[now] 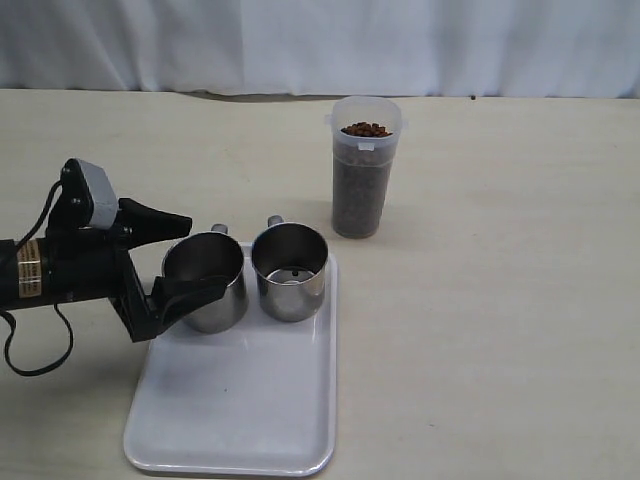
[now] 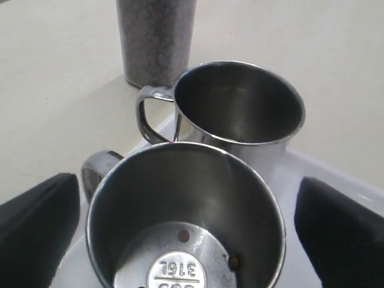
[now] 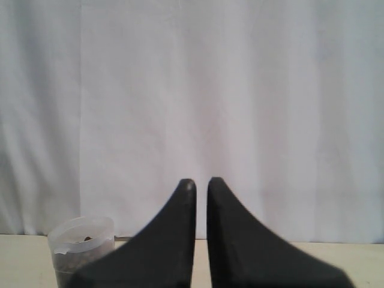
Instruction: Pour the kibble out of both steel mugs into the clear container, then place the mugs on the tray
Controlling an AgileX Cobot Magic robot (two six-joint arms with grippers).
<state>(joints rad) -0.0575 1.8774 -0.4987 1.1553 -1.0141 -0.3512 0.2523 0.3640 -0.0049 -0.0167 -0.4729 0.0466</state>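
Two steel mugs [image 1: 290, 272] on tray [image 1: 240, 420]; spread left pincer [image 1: 203, 256] partly hides one.

**A robot test bench, not a kitchen**

We take this for a laboratory set-up. A wide, plain beige tabletop [image 1: 500, 300] carries a few props: a white tray [image 1: 240, 410], two steel mugs [image 1: 290, 295] and one clear container [image 1: 362, 200] of kibble [image 1: 366, 130]. Behind it a white cloth backdrop [image 1: 320, 40] hangs in loose folds across the whole width, and we see it again filling the right wrist view. A black robot arm [image 1: 70, 270] with a small camera [image 1: 95, 192], stickers [image 1: 30, 265] and a trailing cable [image 1: 35, 368] reaches in at the table's left side.
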